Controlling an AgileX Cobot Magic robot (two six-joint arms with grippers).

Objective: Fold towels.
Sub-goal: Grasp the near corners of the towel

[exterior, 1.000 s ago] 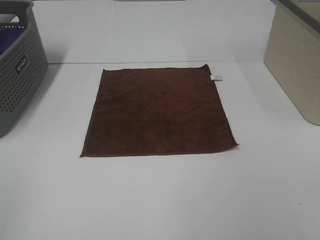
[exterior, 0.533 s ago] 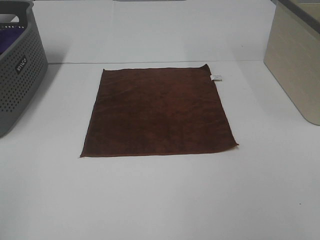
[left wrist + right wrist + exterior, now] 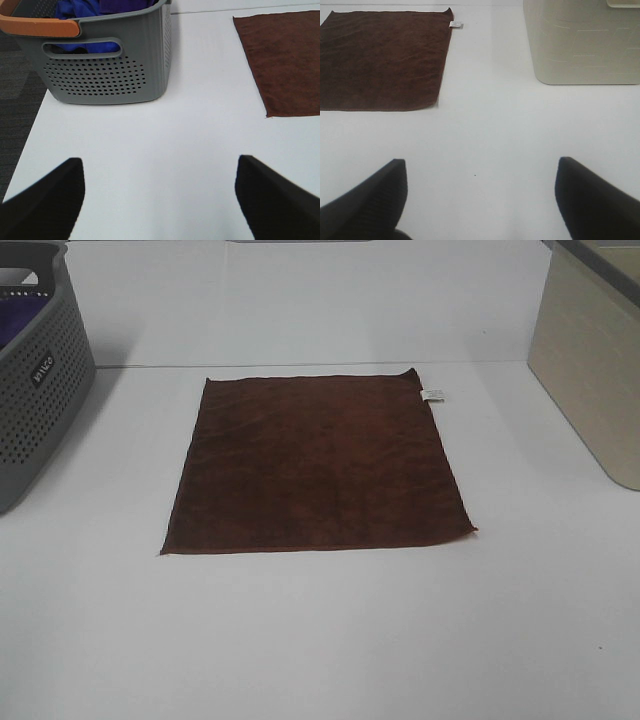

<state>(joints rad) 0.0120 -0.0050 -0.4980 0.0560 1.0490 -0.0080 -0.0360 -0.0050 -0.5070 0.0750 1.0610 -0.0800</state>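
A dark reddish-brown square towel (image 3: 315,465) lies flat and unfolded on the white table, with a small white tag (image 3: 433,395) at its far right corner. It also shows in the left wrist view (image 3: 285,60) and the right wrist view (image 3: 380,57). My left gripper (image 3: 160,192) is open and empty over bare table, left of the towel and short of the grey basket. My right gripper (image 3: 480,192) is open and empty over bare table, right of the towel. Neither arm shows in the high view.
A grey perforated laundry basket (image 3: 35,380) with an orange-topped handle (image 3: 40,25) stands at the far left, holding blue and purple cloth (image 3: 80,7). A beige bin (image 3: 595,360) stands at the far right, also in the right wrist view (image 3: 585,42).
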